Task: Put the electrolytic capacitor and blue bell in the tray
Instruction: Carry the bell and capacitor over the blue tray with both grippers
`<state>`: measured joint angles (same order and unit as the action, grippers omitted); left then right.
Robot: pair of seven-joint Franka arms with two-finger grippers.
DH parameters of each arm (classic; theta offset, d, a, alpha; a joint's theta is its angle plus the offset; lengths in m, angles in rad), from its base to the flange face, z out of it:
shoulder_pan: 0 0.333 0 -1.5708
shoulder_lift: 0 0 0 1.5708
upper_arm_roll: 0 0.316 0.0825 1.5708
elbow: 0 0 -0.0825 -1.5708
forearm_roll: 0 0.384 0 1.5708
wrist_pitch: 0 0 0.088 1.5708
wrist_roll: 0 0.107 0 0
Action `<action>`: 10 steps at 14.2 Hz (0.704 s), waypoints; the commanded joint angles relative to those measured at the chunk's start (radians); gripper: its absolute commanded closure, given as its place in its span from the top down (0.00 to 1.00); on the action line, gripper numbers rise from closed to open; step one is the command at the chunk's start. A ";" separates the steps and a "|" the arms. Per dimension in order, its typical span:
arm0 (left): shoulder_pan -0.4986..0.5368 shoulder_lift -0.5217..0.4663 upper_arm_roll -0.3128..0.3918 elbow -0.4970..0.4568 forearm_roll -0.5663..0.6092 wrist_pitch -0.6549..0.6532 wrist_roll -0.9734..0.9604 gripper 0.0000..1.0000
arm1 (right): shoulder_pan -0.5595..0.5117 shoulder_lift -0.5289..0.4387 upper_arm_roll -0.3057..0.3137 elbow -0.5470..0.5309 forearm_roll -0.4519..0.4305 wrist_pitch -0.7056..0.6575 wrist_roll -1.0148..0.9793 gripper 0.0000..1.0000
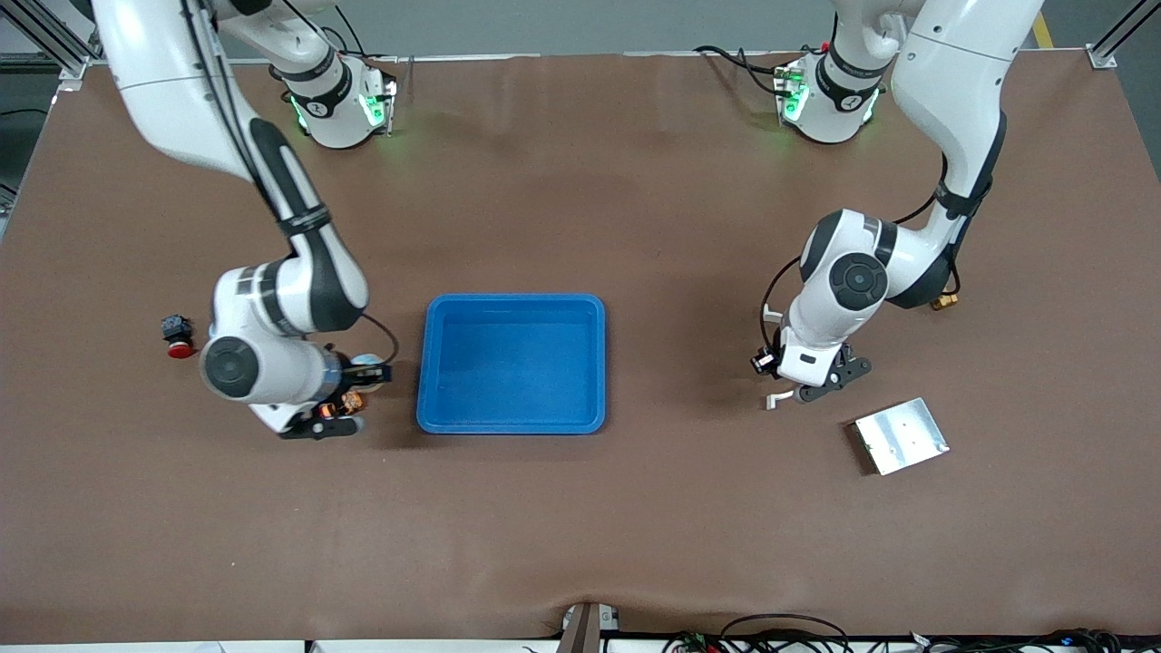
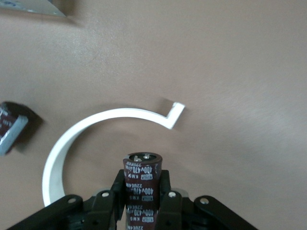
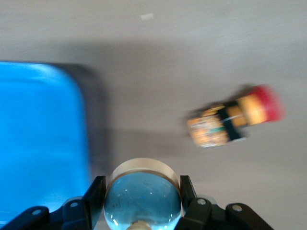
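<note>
We are reading the print on the capacitor (image 2: 142,184) in the left wrist view: "400v470" in white on a dark brown sleeve, with smaller lettering below it that we cannot make out. Our left hand (image 2: 142,201) is clamping this capacitor upright between its fingers (image 2: 165,196), over the bench (image 1: 580,526) near the left arm's end. A white curved strip (image 2: 96,129) is lying on the bench beneath it, and a second dark cylinder (image 2: 10,127) with a grey end is lying beside the strip.

Our right hand (image 3: 142,206) is clamping the blue bell (image 3: 142,196), a pale blue dome on a tan rim, just beside the tray (image 1: 512,363) toward the right arm's end. The tray is sitting mid-bench with nothing in it.

We are counting one tray, one bell, one silver plate (image 1: 901,435) nearer the front camera than the left hand, and two red-capped buttons: one (image 1: 178,334) by the right arm's elbow, one (image 3: 235,120) with orange and black bands lying near the right hand. A small orange part (image 1: 944,302) is lying by the left arm.
</note>
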<state>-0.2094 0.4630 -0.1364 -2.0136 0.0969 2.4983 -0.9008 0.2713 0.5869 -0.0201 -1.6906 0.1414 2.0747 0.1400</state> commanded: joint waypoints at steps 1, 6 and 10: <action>-0.024 -0.007 -0.011 0.029 0.010 -0.030 -0.180 0.00 | 0.040 -0.012 0.051 -0.006 0.014 -0.004 0.143 0.00; -0.119 0.014 -0.020 0.148 0.010 -0.030 -0.639 0.00 | 0.105 -0.010 0.094 -0.032 0.012 -0.016 0.268 0.00; -0.152 0.043 -0.020 0.268 -0.068 -0.047 -0.849 0.00 | 0.103 -0.003 0.095 -0.063 0.012 -0.013 0.273 0.00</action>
<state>-0.3487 0.4720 -0.1556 -1.8270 0.0721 2.4868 -1.6661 0.3865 0.5892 0.0669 -1.7415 0.1424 2.0659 0.4005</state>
